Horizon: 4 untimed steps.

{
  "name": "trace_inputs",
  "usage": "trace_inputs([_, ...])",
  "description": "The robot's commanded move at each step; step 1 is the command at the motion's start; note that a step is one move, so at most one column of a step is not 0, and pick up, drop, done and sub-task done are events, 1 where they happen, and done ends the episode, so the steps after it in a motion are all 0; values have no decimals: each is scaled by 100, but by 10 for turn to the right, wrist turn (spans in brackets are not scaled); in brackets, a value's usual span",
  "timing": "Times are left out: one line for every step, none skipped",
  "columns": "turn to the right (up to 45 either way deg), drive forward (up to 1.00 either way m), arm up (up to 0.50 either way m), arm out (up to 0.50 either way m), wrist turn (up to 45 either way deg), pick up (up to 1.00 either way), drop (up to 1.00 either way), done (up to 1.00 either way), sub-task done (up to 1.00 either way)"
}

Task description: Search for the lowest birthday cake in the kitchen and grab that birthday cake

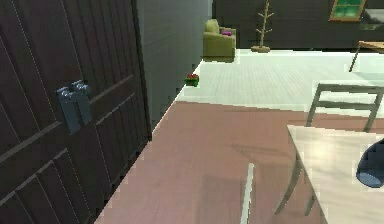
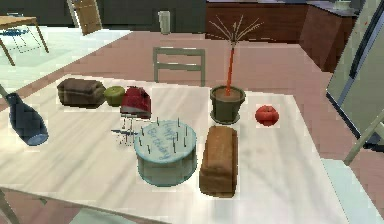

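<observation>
Ok, in the arm side view the round pale-teal birthday cake with thin dark candles [image 2: 165,153] sits on the pale wooden table [image 2: 300,175], left of the tabletop's middle and toward the picture's bottom edge. A brown bread loaf [image 2: 218,160] lies just beside it on the right; I can't tell if they touch. A small dark wiry item [image 2: 126,131], too small to identify, stands just up-left of the cake. Behind that there is a dark red wedge-shaped piece [image 2: 137,102], then a green apple [image 2: 114,96] and a dark brown block-shaped loaf [image 2: 80,93] in a row to the left. A greyish-brown pot with a red-stemmed bare twig plant [image 2: 227,103] is behind the bread loaf, with a red round fruit [image 2: 266,115] to its right. A dark blue narrow-necked vase [image 2: 28,122] is at the table's left end. A pale slatted chair [image 2: 180,62] stands at the far side, and a steel fridge [image 2: 362,70] is at the right edge. In the forward view there is a dark panelled double door with metal handles [image 1: 73,100] on the left, the table corner on the right, a green armchair [image 1: 217,40] and a wooden coat stand [image 1: 263,25] far back. Gripper state: cannot tell.
</observation>
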Motion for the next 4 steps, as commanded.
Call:
trace_inputs([0, 0, 36, 0, 0, 0, 0, 0, 0])
trace_inputs([0, 0, 0, 18, 0, 0, 0, 0, 0])
trace_inputs([0, 0, 0, 0, 450, 0, 0, 0, 0])
trace_inputs([0, 0, 0, 0, 450, 0, 0, 0, 0])
